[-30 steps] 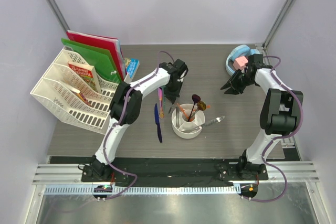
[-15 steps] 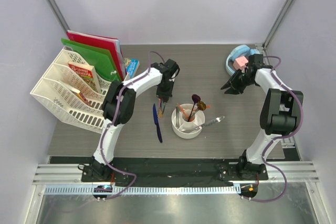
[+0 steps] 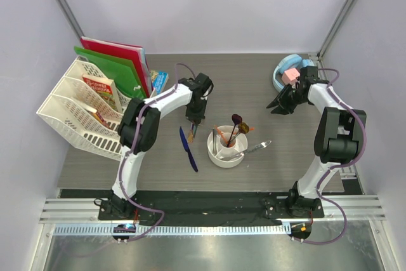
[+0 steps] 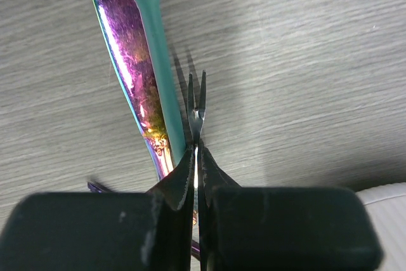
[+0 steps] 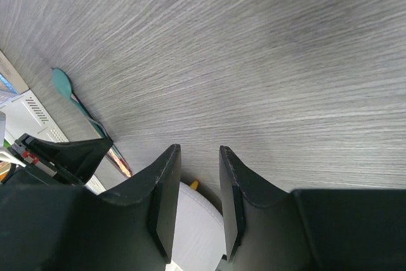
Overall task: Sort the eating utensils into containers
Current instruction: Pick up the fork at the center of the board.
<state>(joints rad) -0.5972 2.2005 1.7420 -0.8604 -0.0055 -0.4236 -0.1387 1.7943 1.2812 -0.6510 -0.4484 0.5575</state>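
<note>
left fingers (image 4: 177, 176) are pinching a slim dark fork (image 4: 196, 96) just left of the white cup (image 3: 225, 163), tines pointing out along the fingers' line, clear of the surface (image 4: 317, 61). the cup is sitting nearer this arm; right fingers (image 5: 165, 201) are hanging half spread, well right of it.

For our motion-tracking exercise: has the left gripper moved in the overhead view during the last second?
Yes. The left gripper, holding a dark fork, has slid left, away from the white cup.
</note>
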